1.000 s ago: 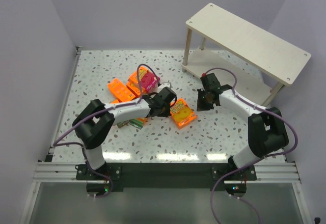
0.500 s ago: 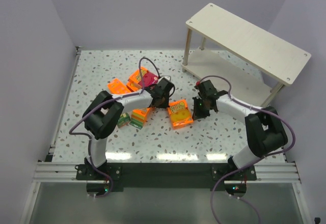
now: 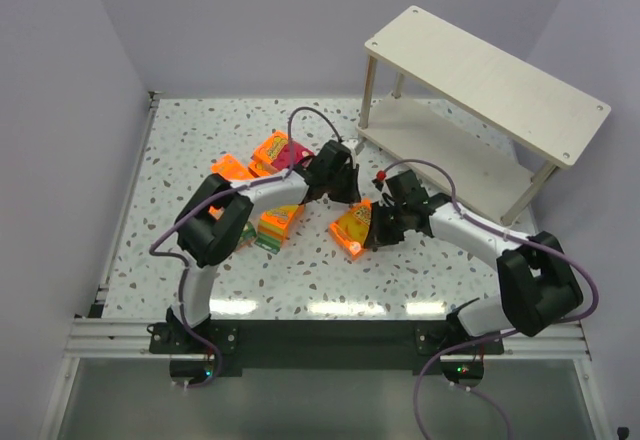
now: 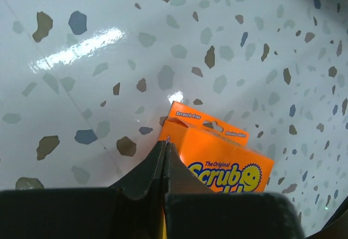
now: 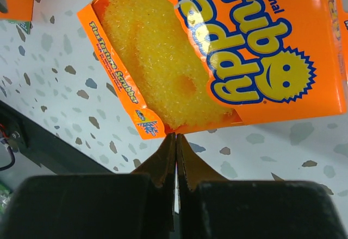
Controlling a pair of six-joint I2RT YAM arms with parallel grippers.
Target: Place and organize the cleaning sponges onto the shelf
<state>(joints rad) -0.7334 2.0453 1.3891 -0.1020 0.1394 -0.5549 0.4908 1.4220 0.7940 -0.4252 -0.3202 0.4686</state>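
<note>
An orange sponge pack (image 3: pixel 353 228) with a yellow sponge showing in its window lies flat on the speckled floor between both grippers. My left gripper (image 3: pixel 351 197) is shut, its tips (image 4: pixel 165 142) against the pack's (image 4: pixel 228 165) far corner. Shut as well, my right gripper (image 3: pixel 373 228) touches the lower edge of the pack (image 5: pixel 217 60) with its tips (image 5: pixel 175 136); neither holds it. More sponges lie to the left: an orange-and-pink stack (image 3: pixel 277 155), a flat orange one (image 3: pixel 231 168), and thick layered ones (image 3: pixel 279 219). The pale wooden shelf (image 3: pixel 480 75) stands at the back right.
The shelf's lower board (image 3: pixel 440 150) sits just behind the right arm. A small green pack (image 3: pixel 265 243) lies beside the left arm's elbow. Purple-grey walls close in the floor on the left and at the back, and a metal rail (image 3: pixel 320 338) runs along the near edge.
The left gripper swung right to the far side of the orange pack, and the right gripper moved left against it. The pack turned on the floor, still lying flat.
</note>
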